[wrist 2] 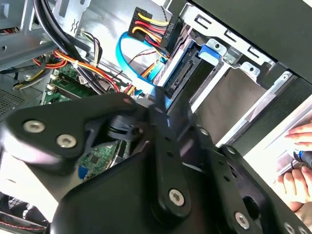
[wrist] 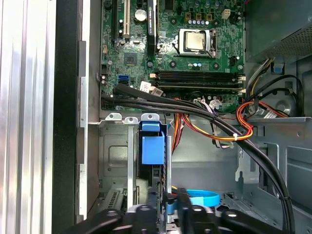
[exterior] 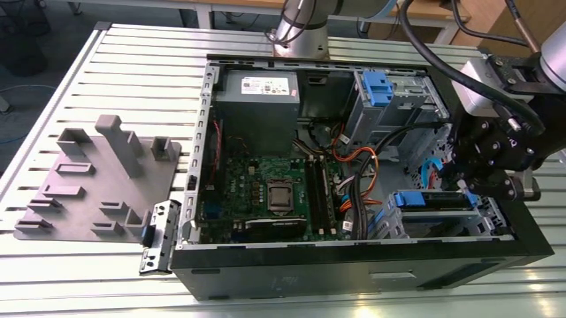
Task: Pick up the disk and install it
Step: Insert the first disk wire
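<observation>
Open computer case (exterior: 362, 255) is lying on the slotted surface (exterior: 132, 59), taking up the middle and the exterior view's right side. A grey fixture plate (exterior: 97, 185) is sitting near the edge at that view's left, with a metal bracket between the two. The hand (exterior: 464, 182) is hanging inside the case at its corner on the exterior view's right, just over the drive cage (exterior: 482, 215). The disk (exterior: 429, 199) is sitting in that cage, blue rails showing, with the case walls close on two sides and cables (exterior: 362, 172) crowding the inner side. In the first wrist view the disk (wrist: 152, 144) is lying directly ahead of the hand (wrist: 170, 207). In the second wrist view the hand's own linkage is covering most of the disk (wrist 2: 187, 73). Cannot tell whether the hand is open or closed. A person's fingers (wrist 2: 297, 161) are showing outside the case wall, cut off by the frame.
</observation>
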Controlling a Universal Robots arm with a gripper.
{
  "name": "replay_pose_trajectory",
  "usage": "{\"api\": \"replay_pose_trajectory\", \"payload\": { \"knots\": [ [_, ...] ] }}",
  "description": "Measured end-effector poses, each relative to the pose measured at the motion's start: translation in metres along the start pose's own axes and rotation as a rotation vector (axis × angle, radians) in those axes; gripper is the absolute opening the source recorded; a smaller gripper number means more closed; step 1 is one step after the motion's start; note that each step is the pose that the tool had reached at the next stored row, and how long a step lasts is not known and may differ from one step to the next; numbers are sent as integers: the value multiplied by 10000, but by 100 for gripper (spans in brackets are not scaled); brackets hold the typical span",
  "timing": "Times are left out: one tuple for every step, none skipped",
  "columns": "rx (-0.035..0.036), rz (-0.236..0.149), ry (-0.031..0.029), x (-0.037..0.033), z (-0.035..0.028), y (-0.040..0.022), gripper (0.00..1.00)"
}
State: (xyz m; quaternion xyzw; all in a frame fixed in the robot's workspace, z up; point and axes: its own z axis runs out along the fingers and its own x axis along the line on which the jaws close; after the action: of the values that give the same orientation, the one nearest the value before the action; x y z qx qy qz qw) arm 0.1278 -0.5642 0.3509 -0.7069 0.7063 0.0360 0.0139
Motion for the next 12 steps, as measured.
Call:
{"api": "replay_pose_trajectory", "payload": {
  "knots": [
    [0, 0, 0, 0, 1, 0, 24],
    [1, 0, 0, 0, 1, 0, 24],
    [0, 0, 0, 0, 1, 0, 18],
    [0, 0, 0, 0, 2, 0, 16],
    [1, 0, 0, 0, 2, 0, 16],
    [0, 0, 0, 0, 3, 0, 16],
    [0, 0, 1, 0, 3, 0, 16],
    [0, 0, 0, 0, 4, 0, 16],
    [0, 0, 0, 0, 4, 0, 16],
    [0, 0, 0, 0, 5, 0, 16],
    [0, 0, 0, 0, 5, 0, 16],
    [1, 0, 0, 0, 6, 0, 16]
  ]
}}
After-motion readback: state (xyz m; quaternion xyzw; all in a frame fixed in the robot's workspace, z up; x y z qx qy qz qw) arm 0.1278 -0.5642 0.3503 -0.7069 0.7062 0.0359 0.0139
